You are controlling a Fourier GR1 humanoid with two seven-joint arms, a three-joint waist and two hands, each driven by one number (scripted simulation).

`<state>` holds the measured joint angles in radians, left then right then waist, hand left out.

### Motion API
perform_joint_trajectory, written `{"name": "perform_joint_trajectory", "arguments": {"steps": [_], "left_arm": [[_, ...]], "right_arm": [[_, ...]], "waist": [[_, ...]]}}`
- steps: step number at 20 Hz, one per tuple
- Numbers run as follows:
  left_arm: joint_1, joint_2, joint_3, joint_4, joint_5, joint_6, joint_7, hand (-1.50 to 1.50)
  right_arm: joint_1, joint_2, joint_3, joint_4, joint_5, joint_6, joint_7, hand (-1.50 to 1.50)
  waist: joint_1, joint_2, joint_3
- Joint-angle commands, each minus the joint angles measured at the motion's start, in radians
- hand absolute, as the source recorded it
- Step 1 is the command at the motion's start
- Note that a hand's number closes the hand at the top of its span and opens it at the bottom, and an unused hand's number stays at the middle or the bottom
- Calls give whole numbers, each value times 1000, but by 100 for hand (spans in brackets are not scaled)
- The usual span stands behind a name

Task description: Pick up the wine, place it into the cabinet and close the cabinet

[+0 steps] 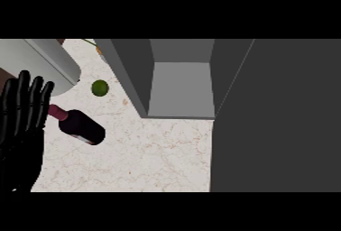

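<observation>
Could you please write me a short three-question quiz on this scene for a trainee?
1. True or false: the wine bottle stands upright inside the cabinet.
2. Which hand is in view? A) the left hand B) the right C) both
3. Fill in: the small round fruit left of the cabinet is ____ in colour.
Key: 1 false, it stands on the counter; 2 A; 3 green.
</observation>
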<state>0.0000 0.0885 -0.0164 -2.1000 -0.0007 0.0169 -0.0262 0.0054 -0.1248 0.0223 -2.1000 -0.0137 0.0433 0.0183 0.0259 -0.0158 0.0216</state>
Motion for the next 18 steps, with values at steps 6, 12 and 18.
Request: {"name": "perform_joint_trajectory", "arguments": {"steps": [6,12,18], "left_arm": [[-114,131,259,114,123,-45,5,-150],[-97,111,280,61,356,-51,265,-150],[-143,153,296,-47,369,23,439,-150]], "right_arm": [[144,42,-14,-171,25,-49,20,-150],[171,55,173,-331,-84,-2,286,-150],[195,83,269,-468,-3,-57,389,-150]], "waist": [[-33,15,-22],[-26,12,-22],[-27,13,-22]]}}
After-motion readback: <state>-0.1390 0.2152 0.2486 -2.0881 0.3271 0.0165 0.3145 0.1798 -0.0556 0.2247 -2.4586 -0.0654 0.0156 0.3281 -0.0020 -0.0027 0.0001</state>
